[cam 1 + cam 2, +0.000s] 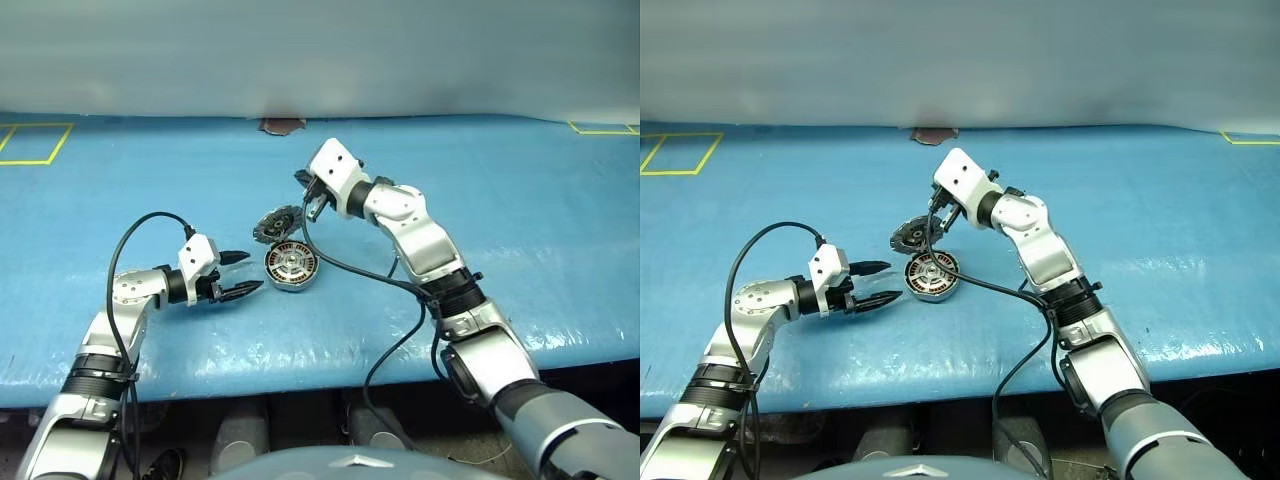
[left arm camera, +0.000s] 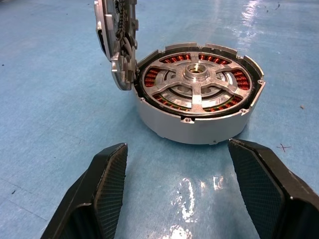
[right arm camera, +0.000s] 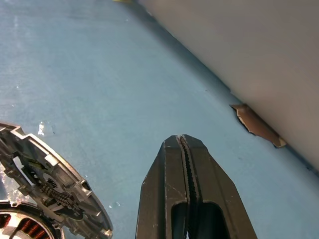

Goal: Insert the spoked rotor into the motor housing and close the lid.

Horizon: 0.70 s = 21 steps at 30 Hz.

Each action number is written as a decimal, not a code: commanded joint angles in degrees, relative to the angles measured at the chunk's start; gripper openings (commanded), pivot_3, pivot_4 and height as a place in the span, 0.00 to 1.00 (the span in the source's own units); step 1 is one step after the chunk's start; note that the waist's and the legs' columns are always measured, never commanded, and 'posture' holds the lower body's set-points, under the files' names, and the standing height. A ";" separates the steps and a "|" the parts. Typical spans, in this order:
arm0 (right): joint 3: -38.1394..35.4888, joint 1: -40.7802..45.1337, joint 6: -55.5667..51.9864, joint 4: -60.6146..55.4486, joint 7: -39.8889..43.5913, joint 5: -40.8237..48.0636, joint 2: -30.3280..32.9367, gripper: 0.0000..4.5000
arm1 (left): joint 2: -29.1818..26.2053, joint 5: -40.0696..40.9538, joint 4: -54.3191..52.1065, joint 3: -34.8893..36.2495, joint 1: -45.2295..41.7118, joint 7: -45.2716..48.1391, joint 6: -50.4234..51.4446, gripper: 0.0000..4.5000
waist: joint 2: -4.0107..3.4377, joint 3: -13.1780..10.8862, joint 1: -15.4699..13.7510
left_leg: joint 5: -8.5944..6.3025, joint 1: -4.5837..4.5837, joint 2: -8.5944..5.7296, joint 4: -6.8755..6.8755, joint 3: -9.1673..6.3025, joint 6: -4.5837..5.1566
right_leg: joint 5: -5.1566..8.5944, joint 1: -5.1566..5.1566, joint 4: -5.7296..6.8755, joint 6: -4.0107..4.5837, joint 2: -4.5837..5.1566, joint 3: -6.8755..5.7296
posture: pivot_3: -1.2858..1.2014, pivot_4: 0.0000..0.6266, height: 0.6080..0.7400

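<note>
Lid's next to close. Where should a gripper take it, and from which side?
Probably best at the lid's free top rim, opposite the edge joined to the housing. It stands nearly upright on the housing's far-left side, toothed rim exposed. The right gripper, shut, hovers just beyond it; coming from above and pushing the rim toward the housing should swing it down.

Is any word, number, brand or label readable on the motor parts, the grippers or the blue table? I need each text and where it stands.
None readable: the round metal motor housing with copper windings, its upright grey hinged lid and the blue table show no writing.
Yellow floor-tape outlines: marks, no letters.
</note>
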<state>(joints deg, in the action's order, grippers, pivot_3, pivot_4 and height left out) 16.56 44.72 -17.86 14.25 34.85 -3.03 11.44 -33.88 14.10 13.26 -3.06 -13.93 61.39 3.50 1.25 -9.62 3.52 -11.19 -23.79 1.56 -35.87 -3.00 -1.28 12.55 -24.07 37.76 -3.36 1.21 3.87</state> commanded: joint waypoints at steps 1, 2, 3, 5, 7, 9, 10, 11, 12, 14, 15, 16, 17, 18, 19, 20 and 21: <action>1.11 2.34 1.46 -0.18 2.44 0.43 -0.89 0.01 | -0.49 0.62 -2.06 1.18 0.16 -0.11 -0.32 0.78 | -0.01 0.00 0.04 | 0.00 0.00 0.00 0.00 0.00 0.00 | 0.00 0.00 0.00 0.00 0.00 0.00 | 0.52 0.24 1.00; 1.79 2.19 1.15 -0.43 3.29 0.24 -0.93 0.01 | -0.47 0.61 -2.12 1.20 0.22 -0.16 -0.32 0.78 | -0.01 -0.01 0.05 | 0.00 0.01 0.01 0.00 0.00 0.00 | -0.01 0.00 0.01 -0.01 -0.01 0.00 | 0.52 0.24 1.00; 2.48 1.86 0.93 -1.00 4.18 0.13 -0.90 0.01 | -0.48 0.65 -2.16 1.23 0.29 -0.17 -0.29 0.78 | -0.02 -0.01 0.09 | 0.00 0.00 0.01 0.01 0.00 0.00 | -0.01 -0.01 0.02 -0.01 -0.01 0.00 | 0.52 0.24 1.00; 3.14 1.50 0.75 -1.65 5.15 0.01 -0.83 0.01 | -0.49 0.68 -2.19 1.26 0.36 -0.18 -0.25 0.78 | -0.02 -0.01 0.09 | 0.00 0.01 0.01 0.02 -0.01 0.00 | -0.01 -0.02 0.03 -0.02 -0.01 -0.01 | 0.52 0.24 1.00; 3.87 0.64 0.14 -3.31 5.89 -0.22 -0.48 0.01 | -0.56 0.74 -2.12 1.37 0.28 -0.14 -0.15 0.78 | -0.02 -0.01 0.09 | 0.00 0.01 0.01 0.02 -0.01 0.00 | -0.01 -0.02 0.03 -0.02 -0.01 -0.01 | 0.52 0.24 1.00; 4.47 -0.62 -0.55 -5.65 6.72 -0.17 -0.03 0.01 | -0.64 0.74 -1.91 1.46 0.17 -0.09 -0.18 0.78 | -0.02 -0.01 0.07 | 0.00 0.00 0.01 0.02 -0.01 0.00 | -0.01 -0.03 0.03 -0.02 -0.01 -0.01 | 0.52 0.24 1.00; 4.57 -0.97 -0.84 -6.37 6.94 -0.16 0.08 0.01 | -0.66 0.74 -1.88 1.49 0.15 -0.09 -0.19 0.78 | -0.02 -0.01 0.06 | 0.00 0.00 0.01 0.02 -0.01 0.00 | -0.01 -0.03 0.03 -0.02 -0.01 -0.01 | 0.52 0.24 1.00; 4.83 -1.61 -1.27 -7.51 7.36 -0.24 0.40 0.01 | -0.72 0.73 -1.69 1.54 0.03 -0.05 -0.21 0.78 | -0.02 -0.01 0.05 | 0.00 0.00 0.01 0.02 -0.01 0.00 | -0.01 -0.03 0.03 -0.03 -0.01 -0.01 | 0.52 0.24 1.00; 5.13 -2.30 -1.78 -8.73 7.78 -0.34 0.74 0.01 | -0.81 0.70 -1.46 1.64 -0.10 -0.03 -0.27 0.78 | -0.02 -0.01 0.05 | 0.00 0.00 0.01 0.02 -0.01 0.00 | -0.01 -0.03 0.04 -0.02 -0.01 -0.01 | 0.52 0.24 1.00; 5.77 -3.63 -2.72 -10.98 8.55 -0.42 1.43 0.01 | -1.09 0.61 -1.09 1.85 -0.28 -0.03 -0.36 0.78 | -0.02 -0.01 0.03 | 0.00 0.00 0.01 0.01 -0.01 0.00 | -0.01 -0.03 0.03 -0.02 -0.01 -0.01 | 0.52 0.24 1.00; 6.16 -4.52 -3.12 -12.19 8.89 -0.47 1.81 0.01 | -1.31 0.55 -0.81 2.01 -0.42 -0.07 -0.36 0.78 | -0.02 -0.01 0.02 | 0.00 0.00 0.00 0.01 -0.01 0.00 | 0.00 -0.03 0.03 -0.01 -0.01 -0.01 | 0.52 0.24 1.00; 6.48 -5.32 -3.52 -13.24 9.11 -0.51 2.10 0.01 | -1.51 0.61 -0.65 2.14 -0.51 -0.01 -0.26 0.78 | -0.02 -0.01 0.02 | 0.00 0.00 0.00 0.01 -0.01 0.00 | 0.00 -0.03 0.03 -0.01 -0.01 -0.01 | 0.52 0.24 1.00; 6.75 -6.17 -3.97 -14.24 9.32 -0.53 2.35 0.01 | -1.71 0.62 -0.49 2.25 -0.62 0.01 -0.27 0.78 | -0.02 -0.01 0.02 | 0.00 0.00 0.01 0.01 -0.01 0.00 | 0.01 -0.03 0.03 0.00 -0.01 -0.01 | 0.52 0.24 1.00; 7.01 -6.98 -4.23 -15.04 9.34 -0.66 2.56 0.01 | -1.92 0.70 -0.40 2.37 -0.70 0.10 -0.23 0.78 | -0.02 -0.01 0.14 | 0.00 0.00 0.01 0.01 -0.01 0.00 | 0.01 -0.03 0.04 0.00 -0.01 -0.01 | 0.52 0.24 1.00; 7.23 -7.85 -4.60 -15.83 9.24 -0.72 2.70 0.01 | -2.13 0.70 -0.28 2.49 -0.83 0.13 -0.24 0.78 | -0.01 -0.01 0.06 | 0.00 0.01 0.02 0.00 0.01 0.00 | 0.05 -0.04 0.05 0.08 -0.01 0.00 | 0.52 0.24 1.00; 7.42 -8.67 -4.93 -16.57 9.13 -0.78 2.79 0.01 | -2.29 0.68 -0.16 2.61 -0.95 0.18 -0.27 0.78 | -0.01 -0.01 0.05 | 0.00 0.02 0.02 -0.02 -0.01 0.00 | 0.10 -0.03 0.07 0.16 -0.02 -0.01 | 0.52 0.24 1.00; 7.61 -9.76 -5.45 -17.36 8.89 -0.77 2.73 0.01 | -2.46 0.68 0.02 2.71 -1.18 0.20 -0.27 0.78 | -0.02 -0.01 0.04 | 0.00 0.01 0.01 -0.01 -0.02 0.00 | 0.10 -0.03 0.07 0.15 -0.02 -0.01 | 0.52 0.24 1.00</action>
<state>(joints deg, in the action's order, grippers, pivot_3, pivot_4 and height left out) 23.74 36.05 -22.58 0.03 43.77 -4.05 14.22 -35.48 14.11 13.57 -2.19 -14.08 61.36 3.50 1.23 -9.62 3.56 -11.18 -23.79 1.57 -35.88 -3.02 -1.28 12.65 -24.11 37.82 -3.21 1.20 3.85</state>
